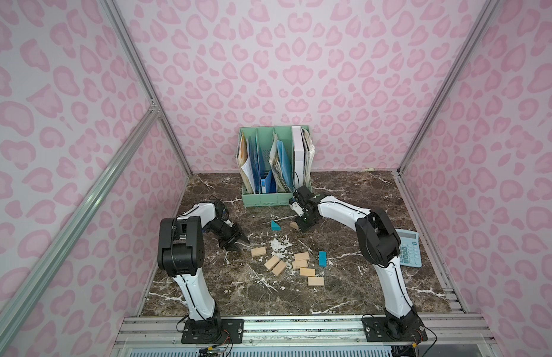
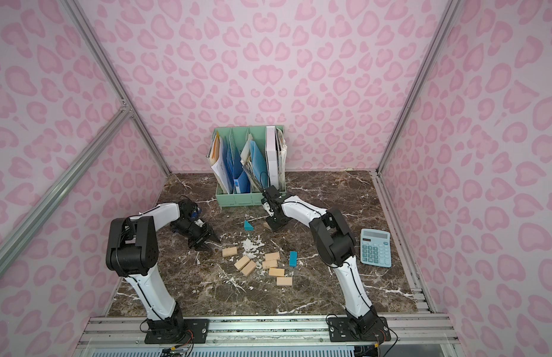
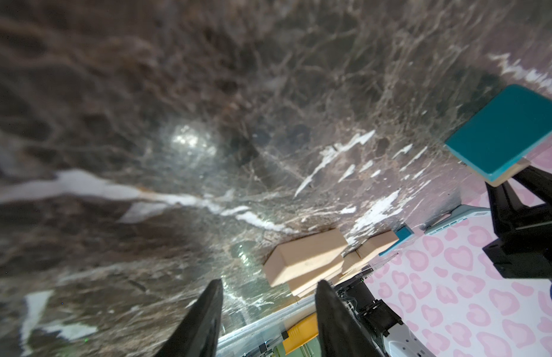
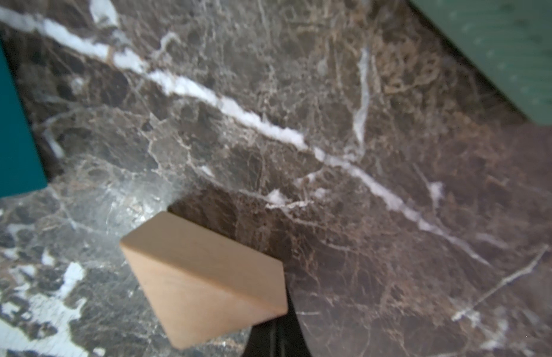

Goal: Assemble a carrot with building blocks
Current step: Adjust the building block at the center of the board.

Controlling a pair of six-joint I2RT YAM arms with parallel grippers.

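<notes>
Walls [image 1: 299, 61]: pale pink with darker pink leopard-ish blotches, on three sides
Frame [image 1: 137, 61]: silver aluminium rails up the corners
Tabletop [image 1: 345, 296]: dark brown marble look, white veins, bit glossy
Back: mint file rack [image 1: 265, 197] stuffed with papers and folders
Right side: light blue calculator [image 1: 409, 250] lying flat

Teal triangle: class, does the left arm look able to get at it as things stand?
Probably yes: the left gripper stands open nearby, and only bare tabletop lies between it and the teal triangle.
</notes>
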